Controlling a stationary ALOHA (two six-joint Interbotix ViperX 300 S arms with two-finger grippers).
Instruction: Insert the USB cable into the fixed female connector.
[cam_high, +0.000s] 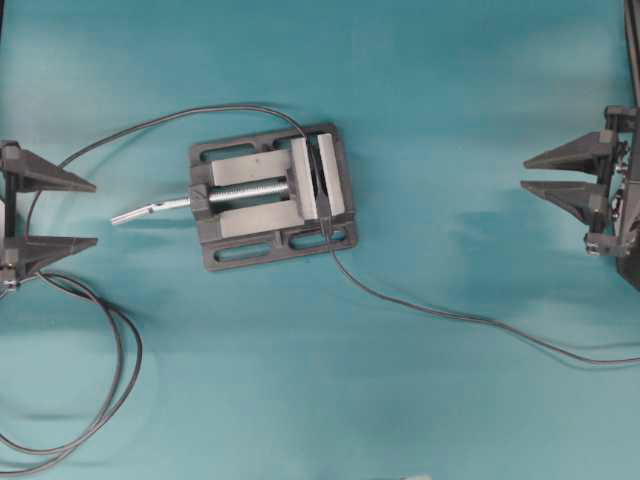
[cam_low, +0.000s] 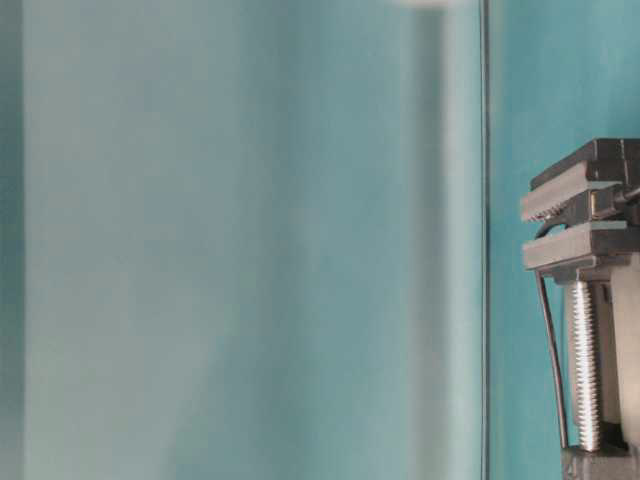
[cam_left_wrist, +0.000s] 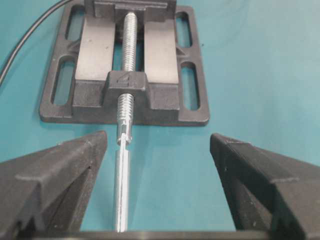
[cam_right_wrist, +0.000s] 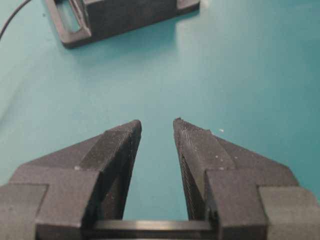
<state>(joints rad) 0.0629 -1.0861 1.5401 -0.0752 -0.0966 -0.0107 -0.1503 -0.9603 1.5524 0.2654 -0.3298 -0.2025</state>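
Teal matting (cam_high: 450, 80) covers the whole work surface, and a black-and-grey vise (cam_high: 272, 197) sits a little left of its middle, its silver screw handle (cam_high: 150, 210) pointing toward the left arm. Between the vise's two grey jaw plates a small dark piece is clamped, the fixed female connector (cam_high: 316, 178); its long looped cable (cam_high: 110, 350) arcs out over the top of the vise, runs left past the left arm and coils in big loops at the lower left of the overhead view. The USB cable (cam_high: 450, 312) reaches the vise at its lower right corner and trails off across the mat to the right edge; whether its plug is already seated in the connector cannot be told from these views. In the table-level view the vise shows at the right edge, a small dark part held between its jaw plates.

The left gripper (cam_high: 92, 213) hovers at the left edge, facing the screw handle, its fingers spread fully wide with nothing between them. The right gripper (cam_high: 528, 172) hangs at the right edge, well apart from the vise, its fingers partly parted and empty, pointing at bare mat.
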